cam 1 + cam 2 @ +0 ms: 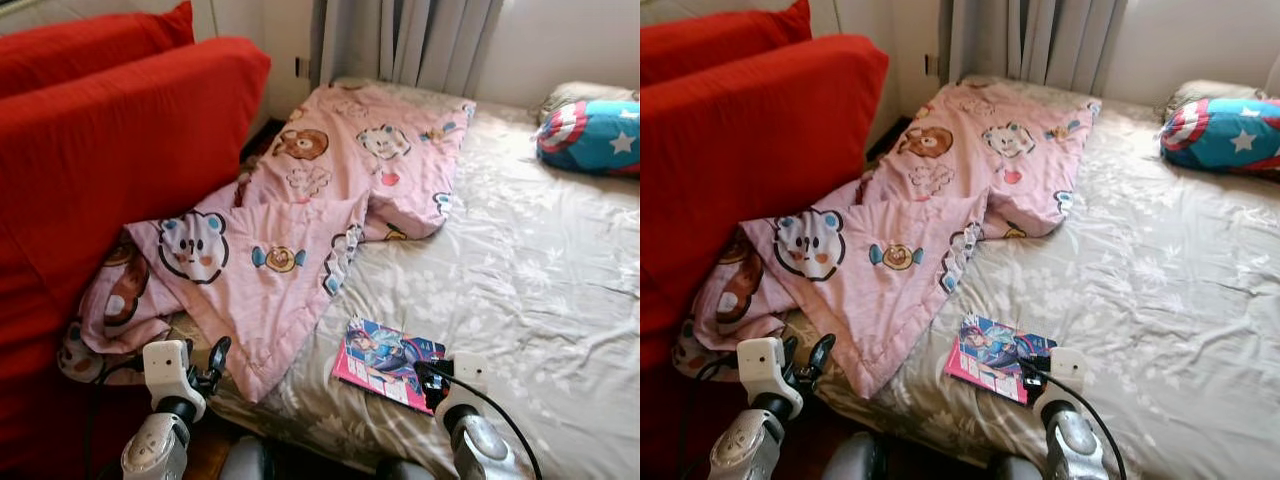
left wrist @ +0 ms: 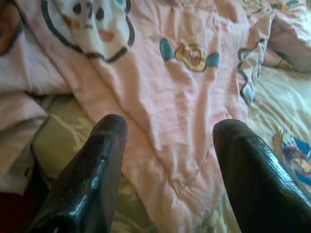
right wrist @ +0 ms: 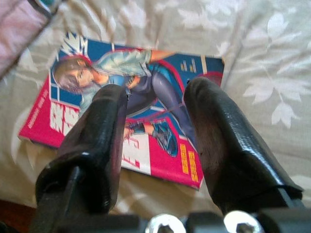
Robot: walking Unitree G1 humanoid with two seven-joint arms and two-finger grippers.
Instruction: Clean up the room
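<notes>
Floral beige sheets cover the bed (image 1: 540, 290), with a red sofa (image 1: 110, 160) against its left side and grey curtains (image 1: 410, 40) behind. A pink cartoon-print blanket (image 1: 300, 230) sprawls from the sofa across the bed's left half, and a star-patterned blue pillow (image 1: 590, 135) lies far right. A comic book (image 1: 385, 362) rests flat near the bed's front edge. The right pincer (image 3: 155, 121) hovers spread above the book; the left pincer (image 2: 167, 145) hangs spread over the blanket's near corner.
</notes>
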